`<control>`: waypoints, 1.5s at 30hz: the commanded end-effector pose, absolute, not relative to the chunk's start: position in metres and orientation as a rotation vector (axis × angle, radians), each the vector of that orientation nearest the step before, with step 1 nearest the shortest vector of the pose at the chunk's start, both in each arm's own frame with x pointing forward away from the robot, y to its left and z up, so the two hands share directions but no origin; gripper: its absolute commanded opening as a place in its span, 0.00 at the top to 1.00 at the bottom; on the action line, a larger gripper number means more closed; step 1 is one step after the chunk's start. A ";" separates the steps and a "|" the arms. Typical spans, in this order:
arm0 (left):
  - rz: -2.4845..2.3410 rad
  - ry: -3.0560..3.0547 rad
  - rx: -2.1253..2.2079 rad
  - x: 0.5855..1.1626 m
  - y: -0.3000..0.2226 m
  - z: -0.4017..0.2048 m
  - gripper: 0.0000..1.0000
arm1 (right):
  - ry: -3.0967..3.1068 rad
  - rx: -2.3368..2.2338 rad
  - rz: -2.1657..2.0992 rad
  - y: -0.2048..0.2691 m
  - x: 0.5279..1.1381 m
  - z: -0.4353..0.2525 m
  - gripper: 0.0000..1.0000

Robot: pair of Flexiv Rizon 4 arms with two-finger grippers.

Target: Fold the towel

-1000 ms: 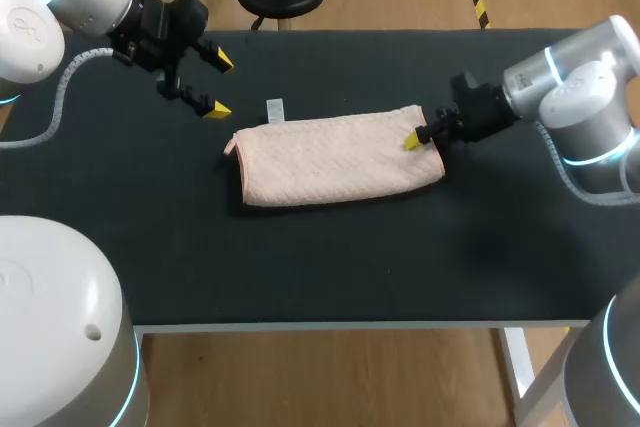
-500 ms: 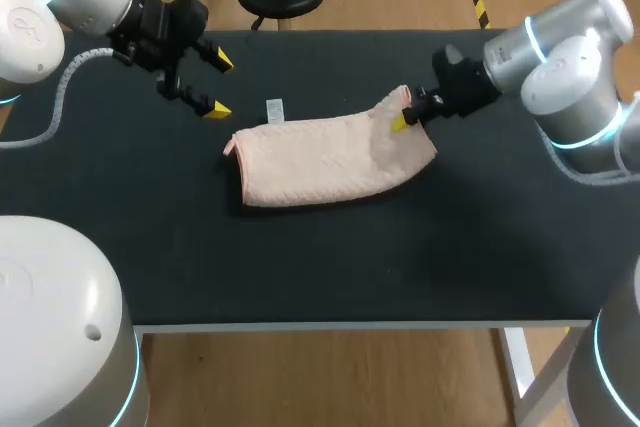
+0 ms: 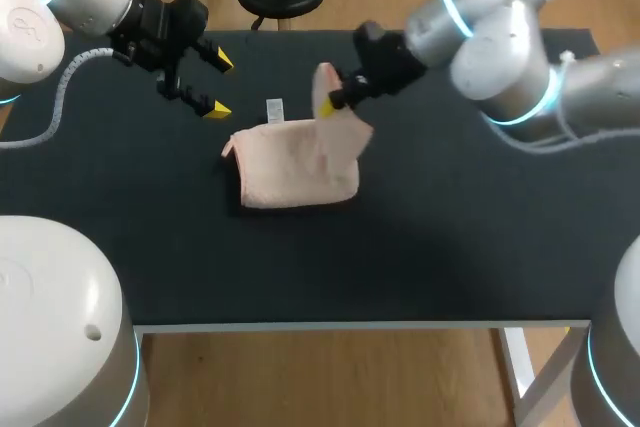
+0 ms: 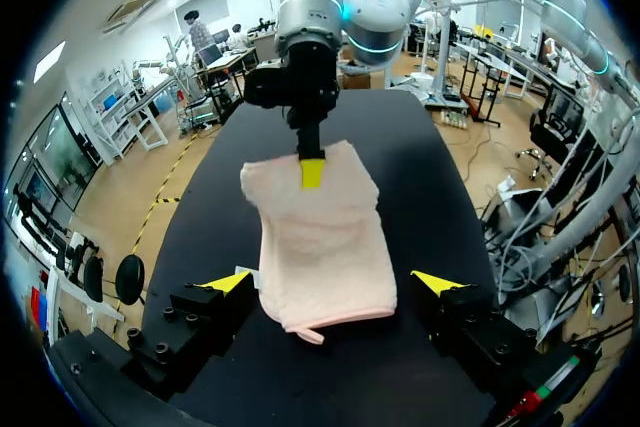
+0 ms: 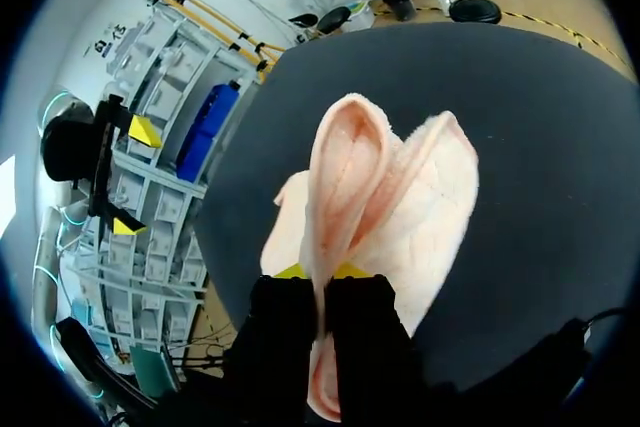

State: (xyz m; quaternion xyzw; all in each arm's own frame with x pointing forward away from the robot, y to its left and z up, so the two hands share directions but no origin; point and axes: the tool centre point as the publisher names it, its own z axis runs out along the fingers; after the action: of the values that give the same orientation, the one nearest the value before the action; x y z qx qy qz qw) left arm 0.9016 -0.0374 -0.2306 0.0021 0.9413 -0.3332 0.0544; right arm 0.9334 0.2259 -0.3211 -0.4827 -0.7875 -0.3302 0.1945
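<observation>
Near the middle of the table (image 3: 480, 237), a bit toward 11 o'clock, lies the pink towel (image 3: 290, 162). The right gripper (image 3: 328, 104) pinches the towel's right end tight between its two fingers and holds it up over the flat part. So the fold looks about half done. Next, I think that end should go toward 9 o'clock and come down with its edge on top of the other edge. The left gripper (image 3: 218, 84) hangs at 10 o'clock from the towel, wide open, with nothing in it. The towel looks soft, floppy and bumpy, and the lifted end curls like an ear. A small white tag (image 3: 275, 109) sits just beside its 12 o'clock edge.
</observation>
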 end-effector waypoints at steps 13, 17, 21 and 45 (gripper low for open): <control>-1.015 2.856 0.007 0.901 -0.037 -0.231 0.00 | -2.218 -1.364 -0.805 0.338 0.919 -0.369 0.00; -1.015 2.856 0.007 0.901 -0.037 -0.231 0.00 | -2.216 -1.335 -0.848 0.340 0.911 -0.360 0.00; -1.015 2.856 0.007 0.901 -0.037 -0.231 0.00 | -2.217 -1.322 -0.886 0.340 0.902 -0.348 0.00; -1.015 2.856 0.007 0.901 -0.037 -0.231 0.00 | -2.457 -0.842 -1.847 0.211 0.919 -0.288 0.00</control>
State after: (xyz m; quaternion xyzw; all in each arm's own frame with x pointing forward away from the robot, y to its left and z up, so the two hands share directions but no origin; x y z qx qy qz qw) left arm 0.9016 -0.0374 -0.2306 0.0021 0.9413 -0.3332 0.0544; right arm 0.9232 0.2533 -0.2992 -0.3616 -0.8330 -0.4188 0.0096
